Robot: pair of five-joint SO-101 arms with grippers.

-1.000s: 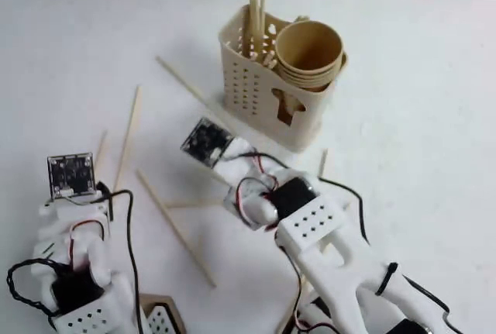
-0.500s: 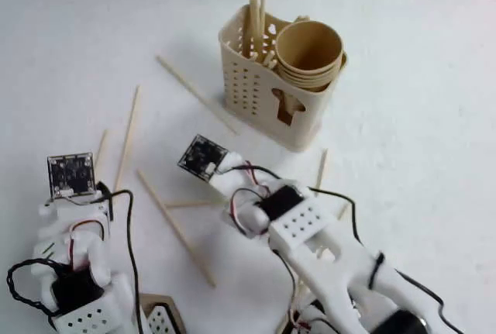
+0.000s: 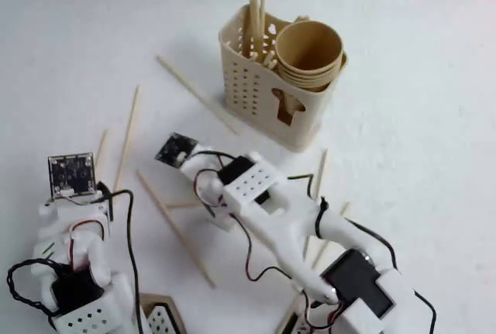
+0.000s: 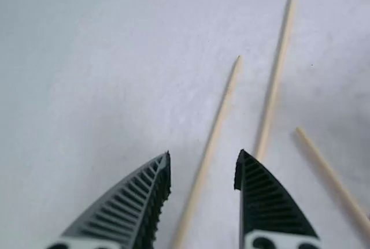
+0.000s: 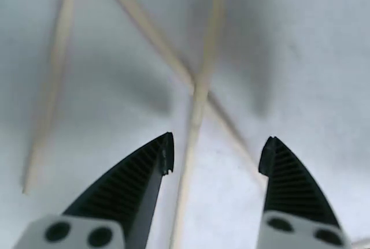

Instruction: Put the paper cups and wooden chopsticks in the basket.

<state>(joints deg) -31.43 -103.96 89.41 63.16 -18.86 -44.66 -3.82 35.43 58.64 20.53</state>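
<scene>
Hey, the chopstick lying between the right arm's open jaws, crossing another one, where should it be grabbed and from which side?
Take the chopstick on the stretch between the jaws, short of where it crosses the other chopstick: there it lies alone on the table. I'd come straight down with the right tool open, one jaw on each side across its thin width, since it lies flat.

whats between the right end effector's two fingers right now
In the right wrist view, one wooden chopstick lies on the table in the gap of the open right end effector, crossing a second chopstick just ahead of the tips.
</scene>
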